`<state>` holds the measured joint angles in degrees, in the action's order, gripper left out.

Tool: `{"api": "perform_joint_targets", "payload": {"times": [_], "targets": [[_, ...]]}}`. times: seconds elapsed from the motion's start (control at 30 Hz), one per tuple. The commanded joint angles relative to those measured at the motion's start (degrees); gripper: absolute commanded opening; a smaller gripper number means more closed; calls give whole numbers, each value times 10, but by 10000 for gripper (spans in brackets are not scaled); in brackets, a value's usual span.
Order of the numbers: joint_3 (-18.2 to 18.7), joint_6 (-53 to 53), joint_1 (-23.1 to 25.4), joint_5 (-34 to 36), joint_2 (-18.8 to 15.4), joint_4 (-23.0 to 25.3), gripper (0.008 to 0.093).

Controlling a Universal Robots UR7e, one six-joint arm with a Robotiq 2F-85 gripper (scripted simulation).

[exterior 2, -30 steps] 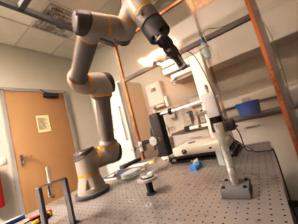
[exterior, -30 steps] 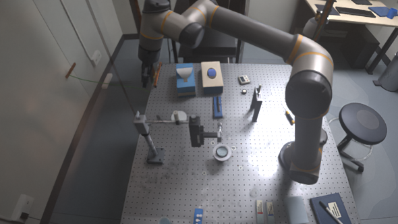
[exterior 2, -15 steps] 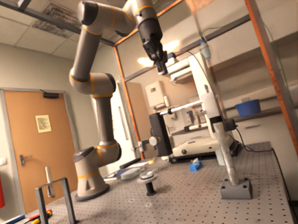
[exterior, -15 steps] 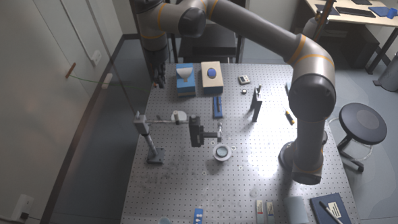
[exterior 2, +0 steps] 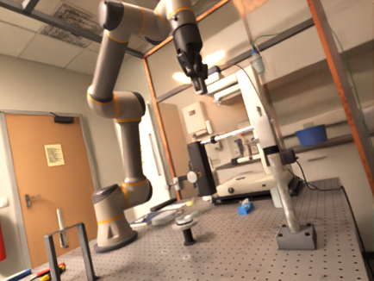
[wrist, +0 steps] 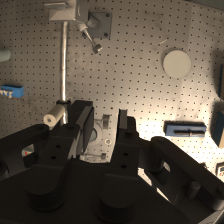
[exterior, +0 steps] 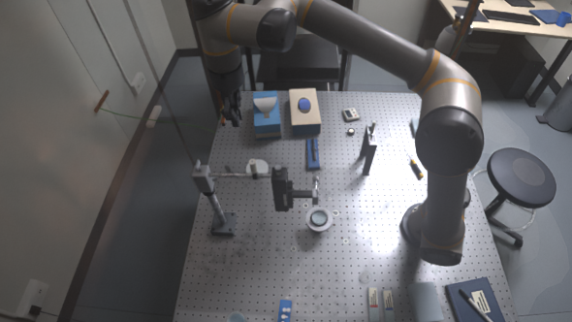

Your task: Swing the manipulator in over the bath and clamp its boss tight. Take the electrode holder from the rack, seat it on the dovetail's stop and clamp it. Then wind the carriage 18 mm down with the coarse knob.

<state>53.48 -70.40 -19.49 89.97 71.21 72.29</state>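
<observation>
My gripper [exterior: 231, 116] [exterior 2: 200, 83] [wrist: 104, 119] hangs high above the table's far left corner, well above the manipulator, and it is open and empty while the manipulator's black carriage [exterior: 280, 188] [exterior 2: 201, 168] hangs out over the bath [exterior: 319, 218] [exterior 2: 185, 221]. The horizontal arm [exterior: 231, 173] [wrist: 63, 63] runs from the clamp boss [exterior: 200, 172] [wrist: 63, 11] on the grey post [exterior: 218, 209] [exterior 2: 284, 189] to the carriage. The coarse knob [exterior 2: 192, 176] sits on the carriage's side. The electrode holder [exterior: 312, 152] [wrist: 185, 132] lies in its blue rack, beyond the carriage.
The glass screen with its orange frame [exterior 2: 160, 116] stands along the table's left edge, close to my gripper. Two foam blocks [exterior: 286, 114] sit right of it. A black stand [exterior: 369, 148], a white disc [wrist: 176, 63] and a screwdriver [exterior: 415, 167] lie farther off.
</observation>
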Motion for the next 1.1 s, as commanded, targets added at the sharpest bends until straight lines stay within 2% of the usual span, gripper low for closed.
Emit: {"api": "perform_joint_targets", "payload": {"times": [0.0, 0.27, 0.5, 0.8, 1.07], "targets": [[0, 0, 0, 0, 1, 0, 280], [19, 7, -8, 0, 15, 5, 280], [61, 26, -26, 0, 47, 15, 280], [141, 72, -72, 0, 114, 28, 280], [219, 137, -138, 0, 186, 34, 280]]}}
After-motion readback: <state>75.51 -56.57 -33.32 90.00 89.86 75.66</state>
